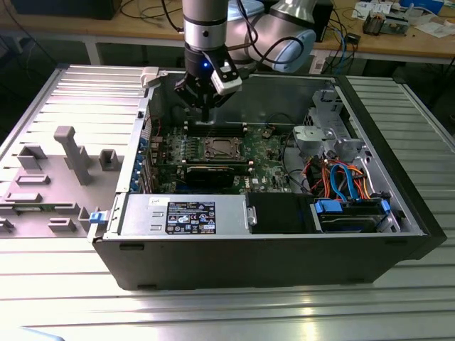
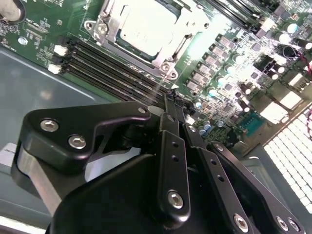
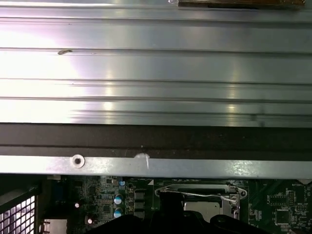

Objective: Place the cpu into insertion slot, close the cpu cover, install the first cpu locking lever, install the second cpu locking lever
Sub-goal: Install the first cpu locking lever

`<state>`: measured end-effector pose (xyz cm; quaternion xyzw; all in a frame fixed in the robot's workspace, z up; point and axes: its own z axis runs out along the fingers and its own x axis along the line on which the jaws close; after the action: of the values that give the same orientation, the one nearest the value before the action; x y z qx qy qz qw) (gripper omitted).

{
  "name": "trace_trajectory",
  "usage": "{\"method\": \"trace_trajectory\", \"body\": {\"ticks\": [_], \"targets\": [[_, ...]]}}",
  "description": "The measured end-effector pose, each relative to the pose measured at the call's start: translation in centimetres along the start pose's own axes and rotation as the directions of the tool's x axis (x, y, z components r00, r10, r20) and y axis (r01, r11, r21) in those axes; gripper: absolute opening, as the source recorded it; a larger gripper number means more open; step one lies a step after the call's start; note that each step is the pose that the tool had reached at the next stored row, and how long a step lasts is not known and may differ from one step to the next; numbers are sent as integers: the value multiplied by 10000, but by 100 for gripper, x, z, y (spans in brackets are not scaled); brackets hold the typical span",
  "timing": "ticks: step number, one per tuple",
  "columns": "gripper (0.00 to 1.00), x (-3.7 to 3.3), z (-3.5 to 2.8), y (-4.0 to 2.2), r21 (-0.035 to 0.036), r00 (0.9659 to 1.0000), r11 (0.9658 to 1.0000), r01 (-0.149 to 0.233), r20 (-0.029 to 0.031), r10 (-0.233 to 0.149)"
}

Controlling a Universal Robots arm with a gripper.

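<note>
Exterior view first: the tool (image 1: 205,106) hangs inside the open computer case (image 1: 284,249), above the motherboard's (image 1: 266,153) far edge, with the insertion slot (image 1: 217,148) just toward 6 o'clock of its tip. The cpu (image 1: 217,149) lies flat in that slot, its grey top showing through the window of the cpu cover (image 1: 217,141), which lies down over it. The tool's black fingers (image 2: 171,109) are drawn together into one narrow point and carry nothing; that tip stands over the memory slots (image 2: 112,68), apart from the socket. In the second wrist view the cpu (image 2: 146,27) sits at about 12 o'clock from the fingertips, framed by the silver cover (image 2: 114,17). In the first wrist view a thin locking lever (image 3: 209,195) lies across the cover's edge. The case's rear wall stands close behind the tool; at 3 o'clock, drive cages and orange cables (image 1: 338,177) crowd the case. The ribbed metal counter (image 1: 227,312) spreads around it.
</note>
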<state>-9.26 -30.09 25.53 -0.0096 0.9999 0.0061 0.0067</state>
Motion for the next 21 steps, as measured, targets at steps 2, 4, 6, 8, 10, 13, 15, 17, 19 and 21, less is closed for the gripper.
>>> {"method": "trace_trajectory", "body": {"ticks": [2, 4, 6, 8, 10, 13, 15, 17, 19, 21], "targets": [[11, -21, 3, -1, 5, 10000, 10000, -2, -1, 2], [11, -22, 4, 0, 4, 10000, 10000, -1, 0, 1], [11, -22, 4, 0, 4, 10000, 10000, -1, 0, 1], [11, -22, 4, -1, 5, 10000, 10000, -1, 0, 1], [11, -22, 4, -1, 5, 10000, 10000, 0, -1, 0], [11, -22, 5, 0, 5, 10000, 10000, 0, -1, 0], [11, -22, 12, 0, -111, 10000, 9999, -4, 3, 4], [11, -25, 23, -1, -229, 10000, 9997, -30, 6, 30], [11, -25, 45, -2, -243, 10000, 9997, -46, 6, 46], [11, -30, 64, -3, -243, 10000, 9997, -51, 4, 52]]}}
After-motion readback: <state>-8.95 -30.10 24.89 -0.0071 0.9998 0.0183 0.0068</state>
